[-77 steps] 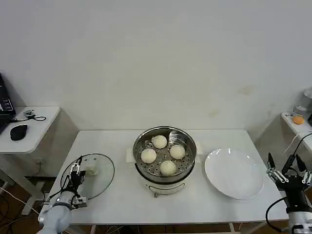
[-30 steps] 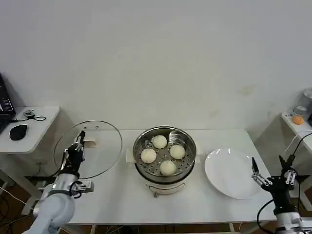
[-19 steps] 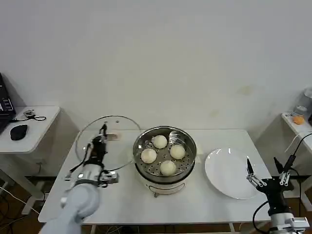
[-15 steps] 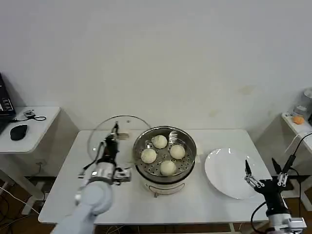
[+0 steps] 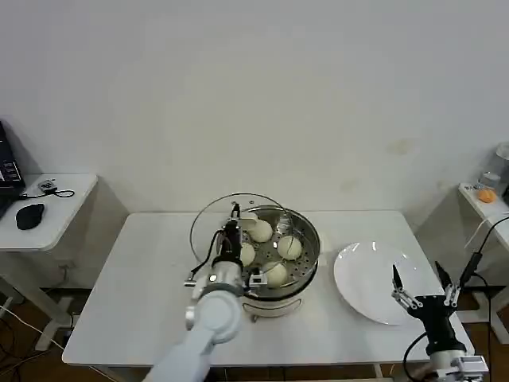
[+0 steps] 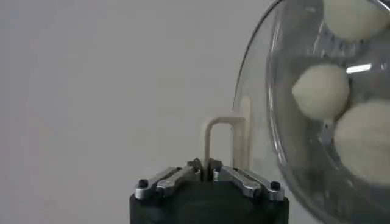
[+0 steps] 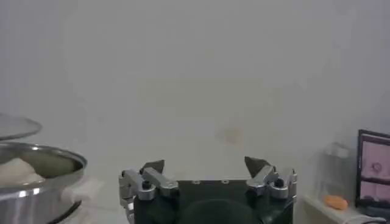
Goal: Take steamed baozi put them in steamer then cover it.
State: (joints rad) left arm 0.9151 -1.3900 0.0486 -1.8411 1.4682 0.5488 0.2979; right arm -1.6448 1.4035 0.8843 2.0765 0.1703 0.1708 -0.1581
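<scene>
Steamer: stands at the centre of the white bench, a shiny steel basket on a white base. Its perforated floor carries four steamed baozi, all seated inside the basket, close together. In the left wrist view three of the buns are seen through the glass.

Glass lid: held nearly level, at the left rim of the steamer and partly overlapping the basket opening. It is not seated on the rim. Its pale loop handle faces the left arm.

Left end effector: raised over the left edge of the steamer, with its fingers together and clamped on the lid handle. The left wrist view shows the two fingertips meeting at the base of the loop.

Right end effector: at the near right of the bench, beside the near edge of the white plate, and holding nothing. Its fingers stand well apart in the right wrist view, which faces the wall with the steamer rim off to one side.

White plate: lies flat on the bench right of the steamer, apart from it, with nothing on it.

Surroundings: a side table at far left carries a black mouse
</scene>
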